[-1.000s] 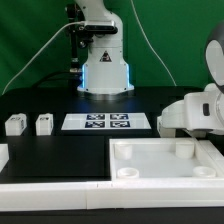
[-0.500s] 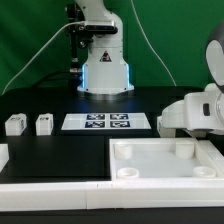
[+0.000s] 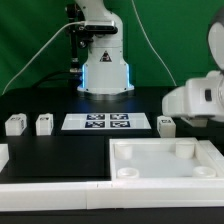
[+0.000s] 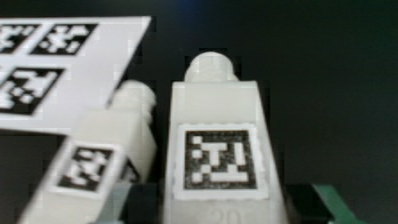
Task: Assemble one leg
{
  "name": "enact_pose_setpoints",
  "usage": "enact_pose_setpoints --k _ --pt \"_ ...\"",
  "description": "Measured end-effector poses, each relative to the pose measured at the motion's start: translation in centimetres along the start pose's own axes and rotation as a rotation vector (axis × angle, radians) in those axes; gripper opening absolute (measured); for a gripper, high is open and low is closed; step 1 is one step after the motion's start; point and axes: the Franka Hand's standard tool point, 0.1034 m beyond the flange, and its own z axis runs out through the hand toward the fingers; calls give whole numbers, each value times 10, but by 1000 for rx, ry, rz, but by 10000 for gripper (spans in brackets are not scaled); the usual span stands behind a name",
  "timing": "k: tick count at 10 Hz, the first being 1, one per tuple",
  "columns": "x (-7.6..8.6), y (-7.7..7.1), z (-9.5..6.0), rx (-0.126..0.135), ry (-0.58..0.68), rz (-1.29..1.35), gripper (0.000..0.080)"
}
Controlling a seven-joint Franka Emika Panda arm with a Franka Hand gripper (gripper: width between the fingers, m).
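In the wrist view a white leg point(image 4: 217, 140) with a black-and-white tag is held between my gripper's point(image 4: 228, 206) two fingers, which are closed on its sides. A second tagged leg point(image 4: 98, 150) stands close beside it. In the exterior view one leg point(image 3: 165, 125) stands on the black table just below the arm's white hand point(image 3: 195, 100), at the exterior view's right. The fingers are hidden there. Two more legs point(image 3: 15, 124) point(image 3: 43, 124) stand at the exterior view's left.
The marker board point(image 3: 108, 122) lies in the middle of the table and also shows in the wrist view point(image 4: 54, 60). A large white tray-like piece point(image 3: 165, 175) with a raised rim lies in front. The robot base point(image 3: 105, 70) stands behind.
The arm's hand has moved up, uncovering the leg on the table below it. The leg has stayed on the table.
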Motion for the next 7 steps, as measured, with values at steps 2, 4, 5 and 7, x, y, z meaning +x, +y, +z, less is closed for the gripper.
enact_pose_setpoints --k 2,4,5,7 --pt "-16 10 -16 8 23 10 293" --pt "-34 21 -32 23 86 -5 293" --pt "-33 20 -30 24 97 -6 293" --pt "-19 15 -44 46 288 -6 293"
